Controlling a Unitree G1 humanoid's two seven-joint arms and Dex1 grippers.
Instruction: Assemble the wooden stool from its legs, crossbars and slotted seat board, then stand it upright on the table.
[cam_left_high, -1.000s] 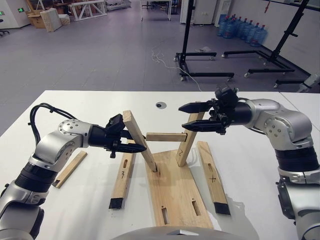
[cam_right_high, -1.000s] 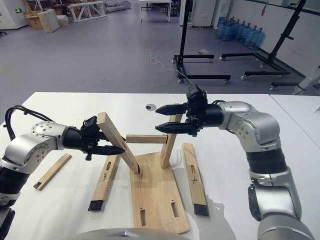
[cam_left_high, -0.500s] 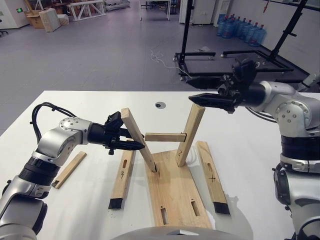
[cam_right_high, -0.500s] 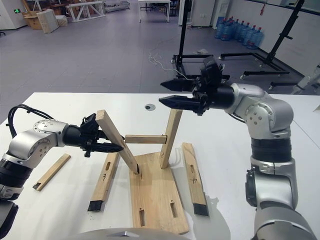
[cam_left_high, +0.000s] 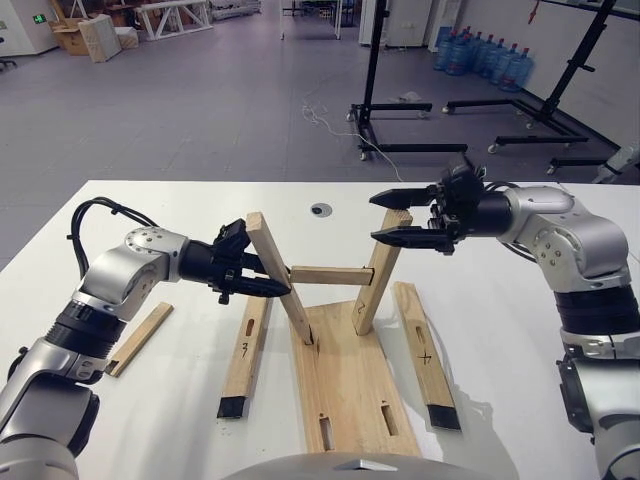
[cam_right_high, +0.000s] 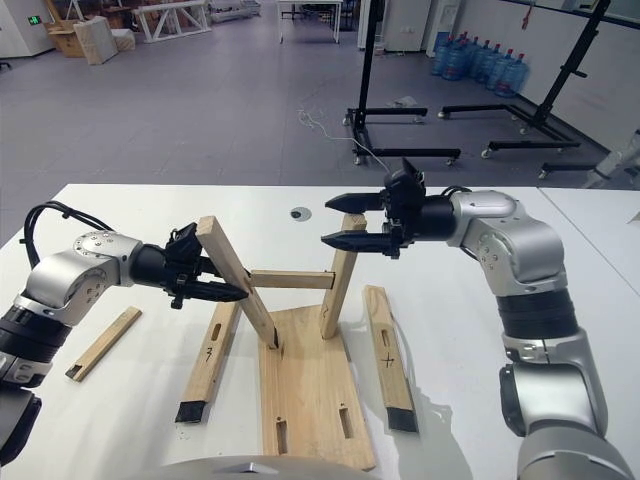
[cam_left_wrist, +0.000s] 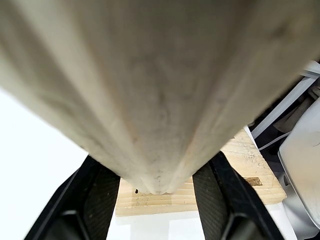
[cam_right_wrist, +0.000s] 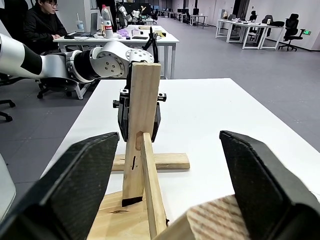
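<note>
left gripper (cam_left_high: 262, 285) clamped on tilted leg (cam_left_high: 300, 318) to steady it | right gripper (cam_left_high: 378, 217) wide open around top of second leg (cam_left_high: 372, 285), prob to seat it | crossbar (cam_left_high: 330, 274) links both

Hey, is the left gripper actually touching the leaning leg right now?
Touching. In the left wrist view, the leg sits clamped between the left gripper's two fingers, with no gap on either side.

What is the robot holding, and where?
The left tool clamps the leaning leg about midway up. The right tool is open around the top of the other leg, gripping nothing.
</note>
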